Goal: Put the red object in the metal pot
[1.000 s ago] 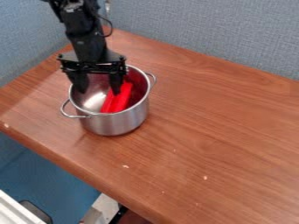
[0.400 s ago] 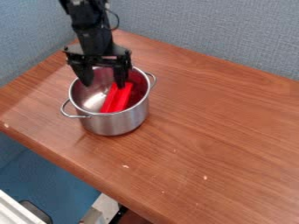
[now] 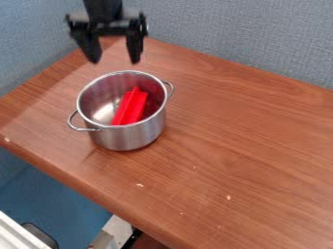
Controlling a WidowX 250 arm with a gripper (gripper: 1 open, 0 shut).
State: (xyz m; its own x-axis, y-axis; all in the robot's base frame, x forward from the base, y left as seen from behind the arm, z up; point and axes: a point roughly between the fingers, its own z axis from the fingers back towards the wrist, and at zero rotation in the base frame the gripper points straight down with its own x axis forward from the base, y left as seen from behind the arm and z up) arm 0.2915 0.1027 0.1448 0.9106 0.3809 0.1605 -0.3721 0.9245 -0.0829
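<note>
We see the gripper (image 3: 111,51) hanging above the metal pot (image 3: 121,112) with its jaws spread wide, holding and touching nothing; the red object (image 3: 130,105) lies slanted inside the pot on the wooden table (image 3: 235,146).

We see the metal pot (image 3: 121,115) standing on the left part of the wooden table (image 3: 247,146), one loop handle toward the near left edge. Inside it the red object (image 3: 131,105) lies slanted, its upper end leaning against the far right wall. Above and behind the pot, the black gripper (image 3: 109,47) hangs with jaws spread wide, holding nothing, against the blue-grey wall (image 3: 247,34).
</note>
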